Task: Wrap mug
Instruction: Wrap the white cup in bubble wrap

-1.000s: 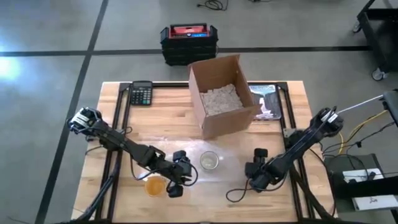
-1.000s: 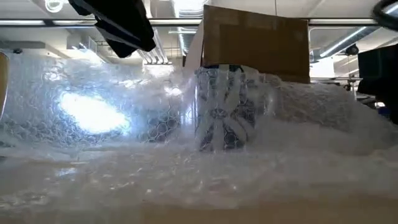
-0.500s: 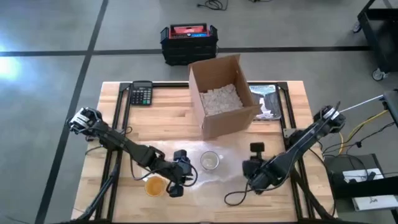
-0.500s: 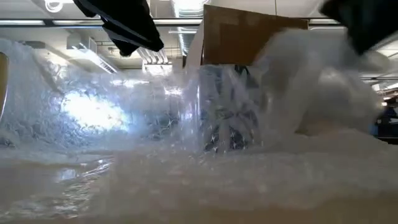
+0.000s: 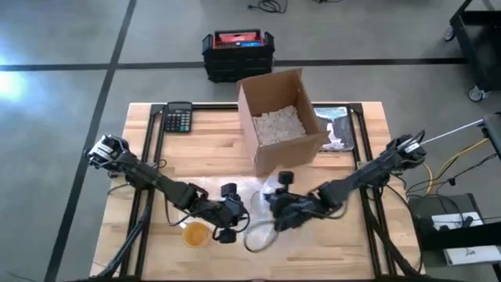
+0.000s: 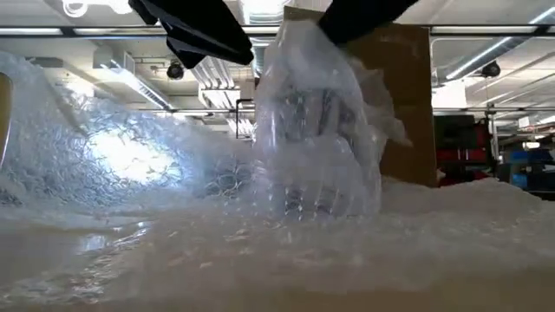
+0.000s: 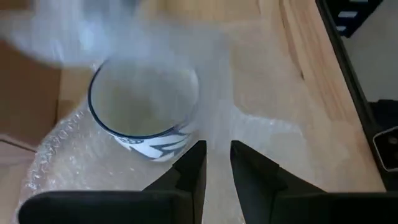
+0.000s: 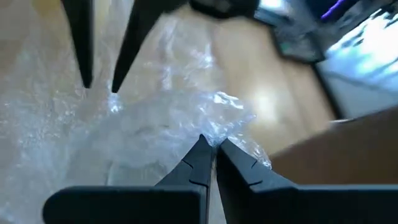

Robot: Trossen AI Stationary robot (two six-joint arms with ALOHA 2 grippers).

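Observation:
A white mug with a blue pattern [image 7: 144,118] stands upright on a sheet of clear bubble wrap [image 5: 258,223] near the table's front middle. One edge of the wrap is drawn up over the mug [image 6: 316,147] and veils it. My right gripper [image 8: 213,144] hovers just above the mug, shut on that edge. Just left of the mug, my left gripper [image 7: 216,155] points down at the wrap, open by a narrow gap with nothing between its fingers. In the low view, the wrap's left part [image 6: 104,165] stands up in a crumpled wall. My right gripper pinches a bunched edge of the bubble wrap [image 8: 224,118] between its two fingertips, slanting down from the table's right side. The wrap hangs from the fingers over the mug's top and right side, and the rest of it lies on the table.
An open cardboard box [image 5: 278,121] with white filler stands just behind the mug. A yellow round thing [image 5: 194,233] lies near the left gripper. A calculator [image 5: 178,117] sits at the far left and a flat dark tray [image 5: 337,129] right of the box.
My right gripper has gone toward the table's left edge, from right of the mug to over it, carrying the bubble wrap's right edge. That edge has lifted off the table and folded over the mug, while the left part of the wrap has stayed put.

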